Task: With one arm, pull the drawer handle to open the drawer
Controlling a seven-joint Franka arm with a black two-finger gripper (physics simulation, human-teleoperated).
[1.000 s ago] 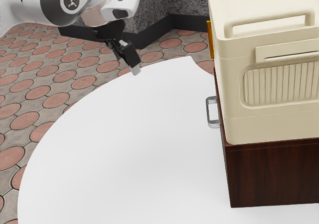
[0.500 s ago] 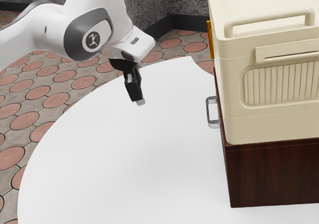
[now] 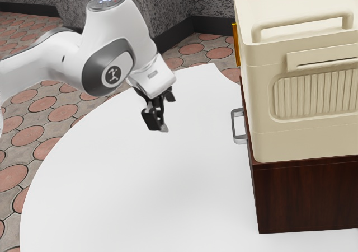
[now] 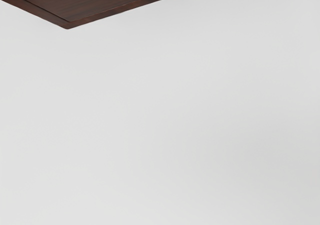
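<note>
White table (image 3: 123,185) — smooth, curved at the edge, dark-brown wooden cabinet (image 3: 307,201) standing on it

A cream box (image 3: 260,95) stands upright, a yellow strip (image 3: 236,46) showing by its edge. The white surface (image 3: 140,179) has a curved rim; beyond are a red-and-grey floor (image 3: 45,105) and a mottled grey wall (image 3: 211,3).

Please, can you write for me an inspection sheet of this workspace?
Surface: white table with a curved edge.
Job's things: metal handle on the dark wooden cabinet.
Clutter: cream box on top of the cabinet; narrow yellow object beside the box.
Gripper: above the table, apart from the handle, holding nothing that I can see.
Cables: nothing seen.
Surroundings: floor with reddish round tiles, rough grey wall.
</note>
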